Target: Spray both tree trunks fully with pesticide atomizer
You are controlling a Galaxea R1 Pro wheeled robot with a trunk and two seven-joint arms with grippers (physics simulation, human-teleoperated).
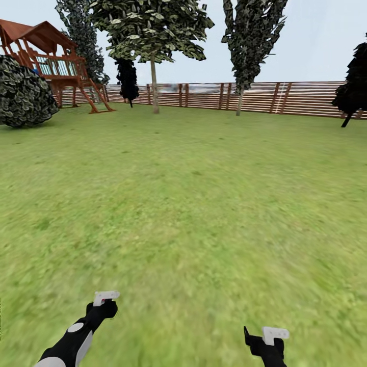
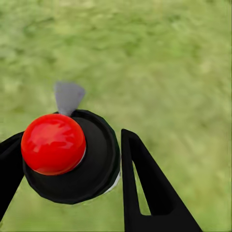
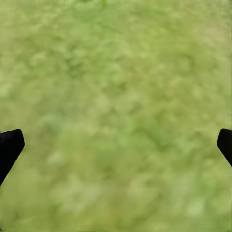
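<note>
Between the black fingers of the left hand sits a round black-bodied bottle with a glossy red dome and a grey tapered nozzle, probably the pesticide atomizer. The fingers press on both of its sides, apparently clamped. The right hand is spread wide over blurry green grass floor. The step in hand looks like the drive to a trunk: keep the grip firm and the nozzle facing forward. Leafy pale-trunked trees stand far off by the brown slatted wooden fence.
</note>
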